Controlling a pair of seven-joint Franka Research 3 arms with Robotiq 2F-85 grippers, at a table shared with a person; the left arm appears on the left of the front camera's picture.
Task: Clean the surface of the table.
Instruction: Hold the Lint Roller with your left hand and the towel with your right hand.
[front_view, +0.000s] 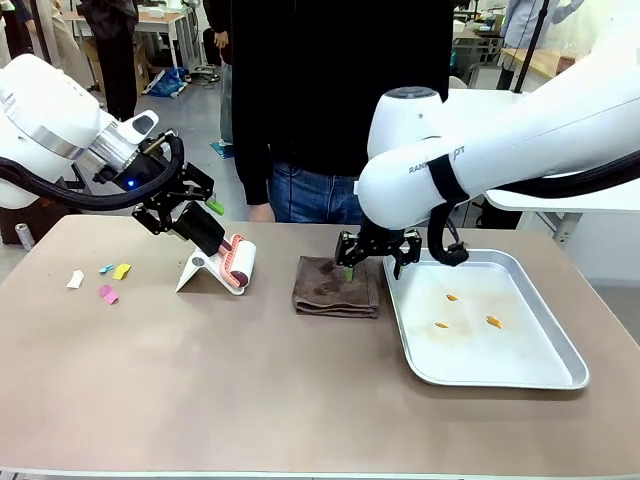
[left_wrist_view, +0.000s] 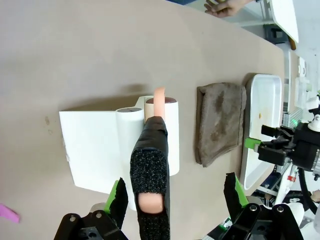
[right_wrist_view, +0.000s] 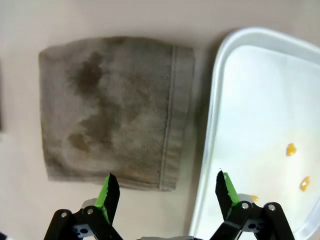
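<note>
Pre-grasp: I'm straddling the lint roller handle (left_wrist_view: 150, 170) with left gripper (left_wrist_view: 175, 192) and hovering right gripper (right_wrist_view: 167, 185) over the brown cloth (right_wrist_view: 110, 105). Both are wide open and empty; next needs a centred close.

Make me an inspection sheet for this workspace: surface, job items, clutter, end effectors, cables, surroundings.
Surface: table, taupe, no spills seen; scraps lie at its left end.
Job's things: lint roller on a white stand, left of centre; stained brown cloth, folded, at centre.
Clutter: paper scraps in white, blue, yellow and pink; metal tray at right with a few orange bits.
End effectors: left end effector open, straddling the roller's handle; right end effector open, over the cloth's edge beside the tray.
Cables: black cables run along both arms, off the table.
Surroundings: person standing at the far side; other tables behind.
</note>
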